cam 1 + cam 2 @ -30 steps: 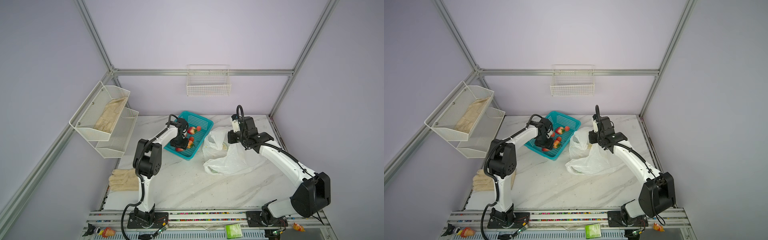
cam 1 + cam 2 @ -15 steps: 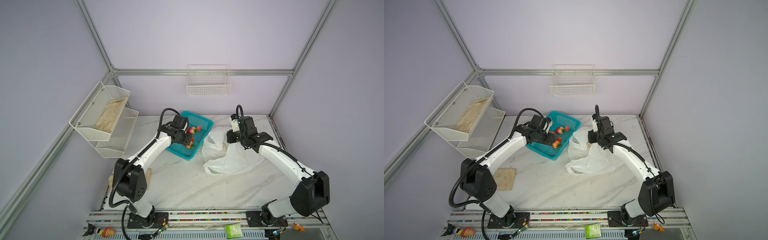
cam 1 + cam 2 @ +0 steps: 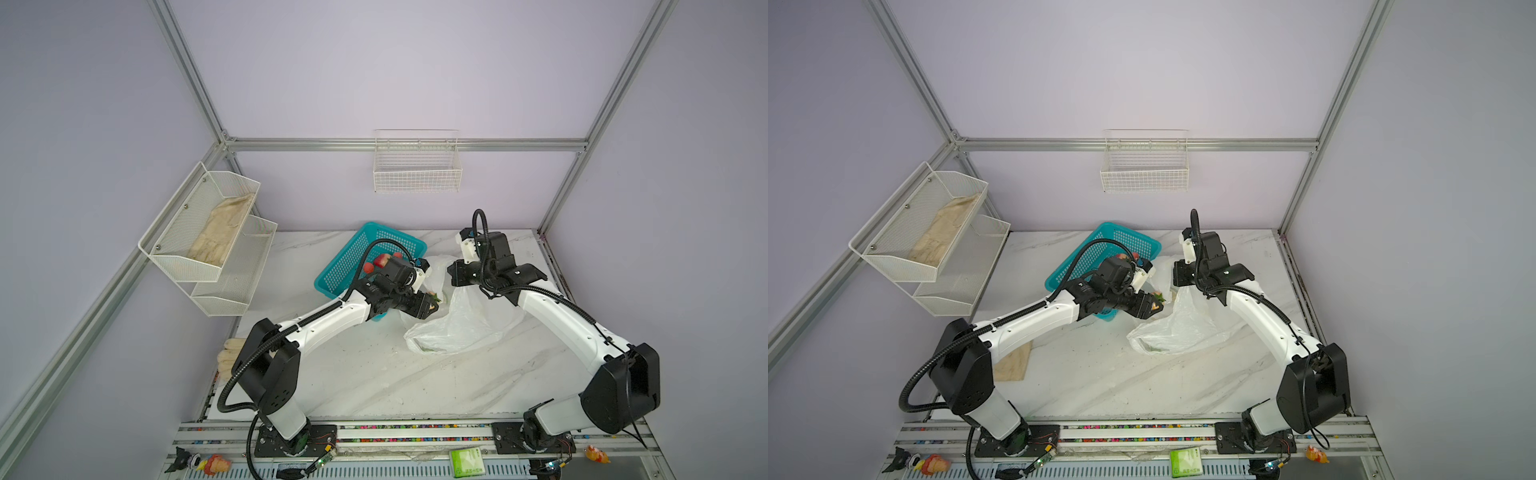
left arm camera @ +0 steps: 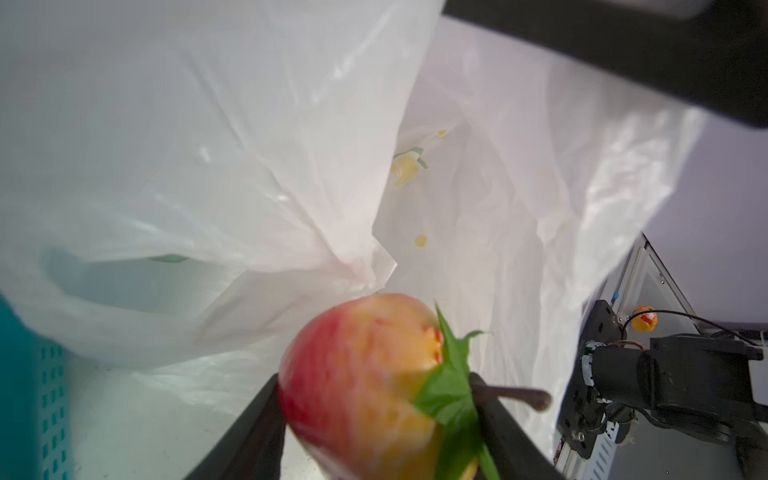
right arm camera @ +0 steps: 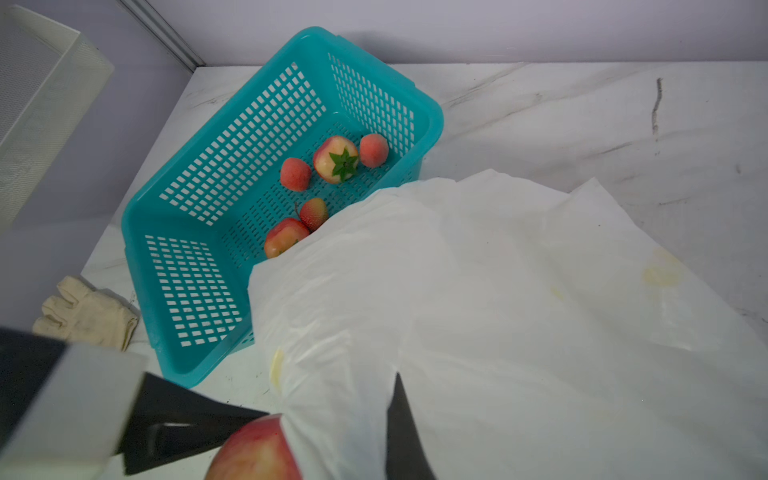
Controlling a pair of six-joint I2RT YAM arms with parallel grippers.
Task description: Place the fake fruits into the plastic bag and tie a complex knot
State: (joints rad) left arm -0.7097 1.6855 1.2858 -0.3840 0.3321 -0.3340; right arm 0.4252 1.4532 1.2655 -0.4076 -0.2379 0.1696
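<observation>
Mid-frame in a top view, the left gripper [image 3: 432, 306], half-closed around a fake fruit [image 4: 361, 374], hovers at the mouth of the plastic bag [image 3: 469, 328], which the tightly closed right gripper [image 3: 453, 276] pinches up; the next move is probably to release the fruit inside.

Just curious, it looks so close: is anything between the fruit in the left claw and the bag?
Nothing separate shows. The fruit in the left claw is right at the bag, which the right claw holds up. Only the bag's own loose fold hangs just ahead of it.
</observation>
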